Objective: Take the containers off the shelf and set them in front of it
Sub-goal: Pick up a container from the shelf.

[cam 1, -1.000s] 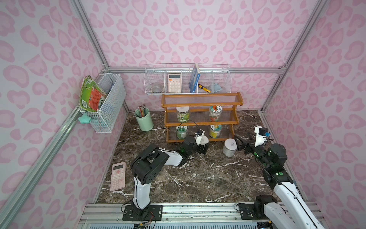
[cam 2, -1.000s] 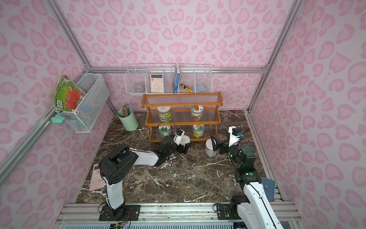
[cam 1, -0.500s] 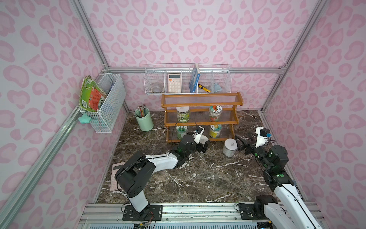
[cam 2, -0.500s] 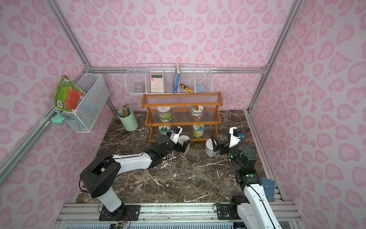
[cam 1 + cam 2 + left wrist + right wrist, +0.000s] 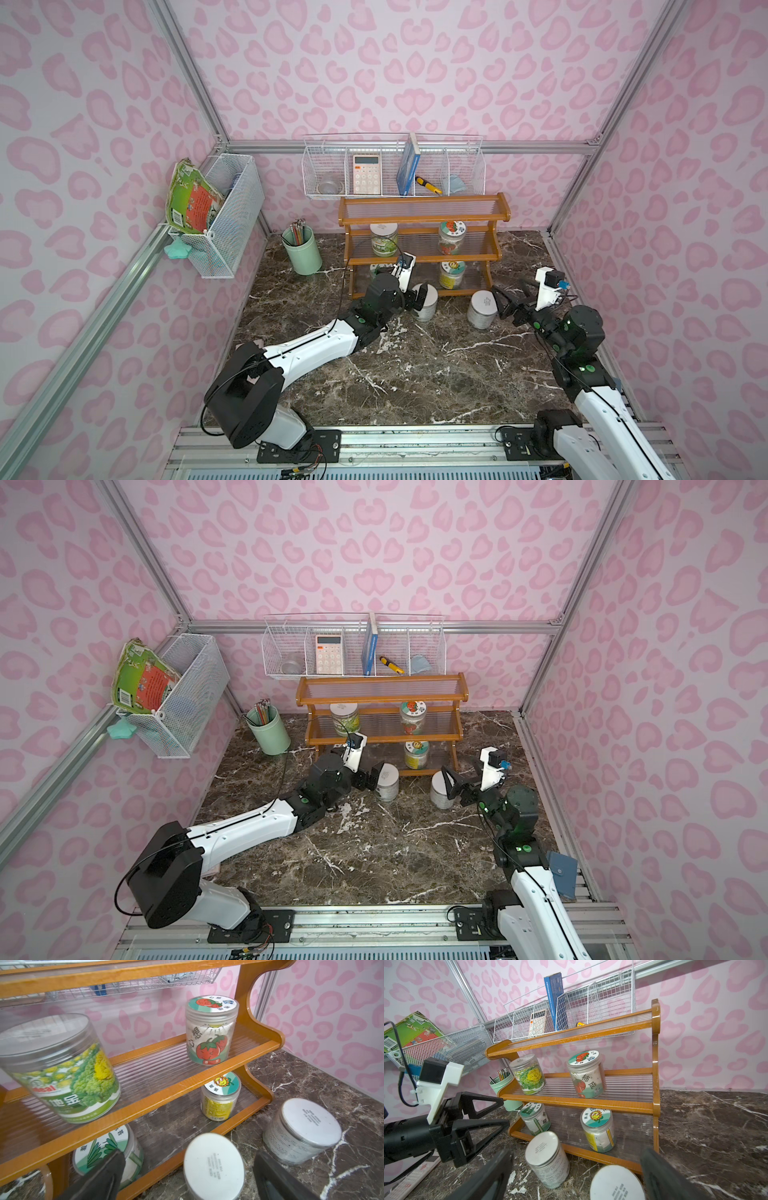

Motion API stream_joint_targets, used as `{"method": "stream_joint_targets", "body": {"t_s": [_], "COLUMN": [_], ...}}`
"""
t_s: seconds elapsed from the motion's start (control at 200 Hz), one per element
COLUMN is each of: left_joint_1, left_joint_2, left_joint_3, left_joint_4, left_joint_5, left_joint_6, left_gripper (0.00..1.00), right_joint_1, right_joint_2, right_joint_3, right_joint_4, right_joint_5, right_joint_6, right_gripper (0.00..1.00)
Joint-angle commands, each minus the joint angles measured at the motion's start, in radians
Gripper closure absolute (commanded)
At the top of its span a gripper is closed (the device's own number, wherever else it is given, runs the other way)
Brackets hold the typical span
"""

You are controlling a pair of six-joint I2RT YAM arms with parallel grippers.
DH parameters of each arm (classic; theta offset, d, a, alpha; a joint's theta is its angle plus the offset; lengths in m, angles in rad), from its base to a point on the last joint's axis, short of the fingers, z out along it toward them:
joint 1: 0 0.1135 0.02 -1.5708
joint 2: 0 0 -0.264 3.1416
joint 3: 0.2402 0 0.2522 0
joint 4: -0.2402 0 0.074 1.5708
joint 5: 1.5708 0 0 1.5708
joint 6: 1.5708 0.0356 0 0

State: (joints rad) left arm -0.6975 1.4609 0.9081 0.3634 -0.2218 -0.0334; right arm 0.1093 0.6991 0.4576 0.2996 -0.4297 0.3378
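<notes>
Marble tabletop (image 5: 415, 374): left gripper (image 5: 419, 298) spread wide, empty, plain-lid jar (image 5: 431, 296) at its fingertips. Right gripper (image 5: 500, 303) likewise, second plain-lid jar (image 5: 482, 309) just beside. Both upright before shelf (image 5: 424, 259). Cauliflower jar (image 5: 383, 243), tomato jar (image 5: 452, 241) mid tier; leaf-lid jar (image 5: 535, 1121), sunflower jar (image 5: 452, 276) bottom.

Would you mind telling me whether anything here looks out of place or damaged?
Nothing is tipped or spilled. Two things stand out: the green package in the side basket looks crumpled at its edges, and a calculator lies on the tabletop, partly under the left arm.
</notes>
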Motion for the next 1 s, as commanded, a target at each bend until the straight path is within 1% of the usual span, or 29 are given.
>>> {"method": "stream_joint_targets", "body": {"t_s": [0.0, 0.11, 0.235, 0.33, 0.485, 0.6, 0.755, 1.0], "left_joint_1": [0.037, 0.090, 0.133, 0.176, 0.256, 0.280, 0.286, 0.293], "left_joint_2": [-0.037, -0.079, -0.105, -0.114, -0.083, -0.037, 0.039, 0.100], "left_joint_3": [-0.003, -0.007, 0.000, -0.001, 0.021, 0.067, 0.141, 0.172], "left_joint_4": [-0.048, -0.074, -0.104, -0.107, -0.102, -0.109, -0.119, -0.060], "left_joint_5": [-0.010, 0.032, 0.087, 0.154, 0.229, 0.275, 0.299, 0.235], "left_joint_6": [-0.072, -0.098, -0.066, -0.044, -0.036, -0.013, 0.017, -0.002], "left_gripper": [0.01, 0.01, 0.01, 0.00, 0.00, 0.00, 0.01, 0.01], "right_joint_1": [-0.002, -0.005, -0.007, -0.008, -0.010, -0.011, -0.014, -0.020], "right_joint_2": [-0.006, -0.009, -0.011, -0.012, -0.009, -0.009, -0.007, -0.009], "right_joint_3": [0.008, 0.003, 0.000, -0.002, -0.004, -0.004, -0.004, -0.005], "right_joint_4": [0.026, 0.034, 0.039, 0.044, 0.053, 0.053, 0.053, 0.051], "right_joint_5": [-0.007, -0.012, -0.014, -0.015, -0.018, -0.017, -0.015, -0.014], "right_joint_6": [-0.003, -0.001, 0.002, 0.004, 0.010, 0.010, 0.008, 0.006], "right_gripper": [0.01, 0.01, 0.01, 0.01, 0.01, 0.01, 0.01, 0.01]}}
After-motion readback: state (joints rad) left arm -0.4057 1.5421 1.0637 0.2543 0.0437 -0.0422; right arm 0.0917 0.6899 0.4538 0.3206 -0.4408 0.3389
